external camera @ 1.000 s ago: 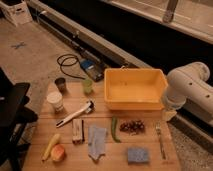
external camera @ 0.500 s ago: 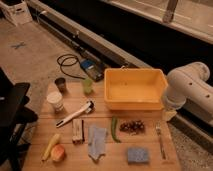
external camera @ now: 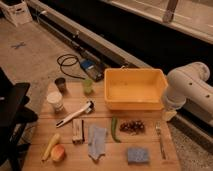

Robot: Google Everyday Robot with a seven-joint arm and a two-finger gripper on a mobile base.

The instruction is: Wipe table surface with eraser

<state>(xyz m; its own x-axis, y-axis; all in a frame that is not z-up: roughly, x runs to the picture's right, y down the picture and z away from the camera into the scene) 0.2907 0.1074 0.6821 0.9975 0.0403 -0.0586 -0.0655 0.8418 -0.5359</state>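
Observation:
The eraser (external camera: 77, 131), a small tan block with a dark strip along one side, lies on the light plank table surface (external camera: 107, 162) left of centre, near the front. Only the pale tip of my gripper (external camera: 170, 115) shows, under the white arm (external camera: 187, 90) at the table's right edge. It is far to the right of the eraser, touches none of the objects and holds nothing.
A yellow bin (external camera: 134, 88) fills the back right. Beside the eraser lie a blue-grey cloth (external camera: 96, 141), a white-handled brush (external camera: 75, 114) and a green pepper (external camera: 114, 129). A blue sponge (external camera: 137, 155), fork (external camera: 160, 140), banana (external camera: 50, 146) and cups (external camera: 55, 101) also sit on the table.

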